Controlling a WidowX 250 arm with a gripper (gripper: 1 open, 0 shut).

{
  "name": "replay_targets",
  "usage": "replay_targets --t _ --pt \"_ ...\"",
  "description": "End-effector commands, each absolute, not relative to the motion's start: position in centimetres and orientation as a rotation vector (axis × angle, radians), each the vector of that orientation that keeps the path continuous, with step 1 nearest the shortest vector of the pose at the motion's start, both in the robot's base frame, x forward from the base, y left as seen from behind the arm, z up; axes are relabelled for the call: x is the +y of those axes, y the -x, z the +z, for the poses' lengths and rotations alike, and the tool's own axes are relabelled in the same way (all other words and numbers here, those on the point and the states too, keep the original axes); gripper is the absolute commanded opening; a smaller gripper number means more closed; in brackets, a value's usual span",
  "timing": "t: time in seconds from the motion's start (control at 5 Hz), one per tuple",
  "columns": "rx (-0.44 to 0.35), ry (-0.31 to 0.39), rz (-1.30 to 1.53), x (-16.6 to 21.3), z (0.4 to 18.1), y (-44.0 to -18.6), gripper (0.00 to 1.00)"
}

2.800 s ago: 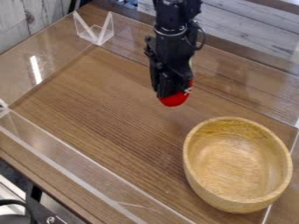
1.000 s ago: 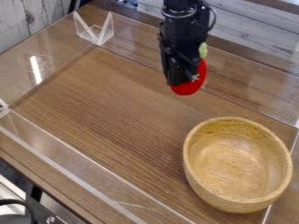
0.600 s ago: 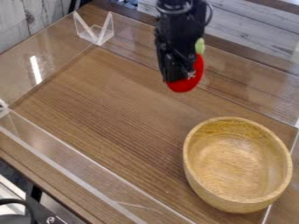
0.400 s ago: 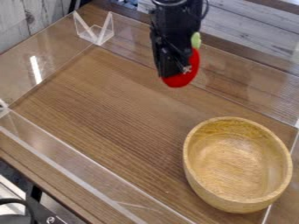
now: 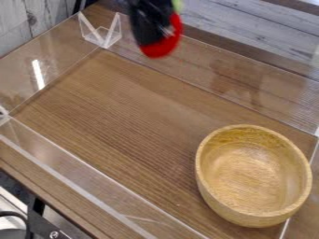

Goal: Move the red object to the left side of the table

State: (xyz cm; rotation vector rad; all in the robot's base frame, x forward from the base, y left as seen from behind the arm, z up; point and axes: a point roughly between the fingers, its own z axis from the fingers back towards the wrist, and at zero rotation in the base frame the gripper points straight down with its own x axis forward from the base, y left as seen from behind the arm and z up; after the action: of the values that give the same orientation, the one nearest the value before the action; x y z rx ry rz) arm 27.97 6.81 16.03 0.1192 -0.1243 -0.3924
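Observation:
The red object (image 5: 162, 39) is a small bright red, elongated toy fruit or vegetable with a bit of green at its top. It hangs in the air near the top of the camera view, well above the brown wood-grain table (image 5: 125, 121). My gripper (image 5: 155, 35) is black, points down and is shut on the red object, which shows below and to the right of its fingers. The image there is blurred by motion.
A large light wooden bowl (image 5: 255, 175) sits at the right front of the table. Clear acrylic walls (image 5: 75, 177) border the table, with a clear bracket (image 5: 100, 31) at the far left corner.
The gripper has risen and moved left toward the far left corner, carrying the red object with it. The bowl has stayed put.

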Motion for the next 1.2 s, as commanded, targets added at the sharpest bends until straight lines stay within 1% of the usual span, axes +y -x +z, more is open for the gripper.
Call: replay_targets --t 0.0,0.2,0.6,1.0 --pt "-0.159 -0.159 -0.31 10.3 17.4 -29.0 0.0" --pt "-0.142 -0.163 -0.261 11.9 17.1 -30.0 0.0" --pt "-0.108 -0.17 -0.205 13.5 17.2 -31.2 0.0" --pt "-0.075 -0.177 -0.165 17.5 15.4 -33.6 0.0"
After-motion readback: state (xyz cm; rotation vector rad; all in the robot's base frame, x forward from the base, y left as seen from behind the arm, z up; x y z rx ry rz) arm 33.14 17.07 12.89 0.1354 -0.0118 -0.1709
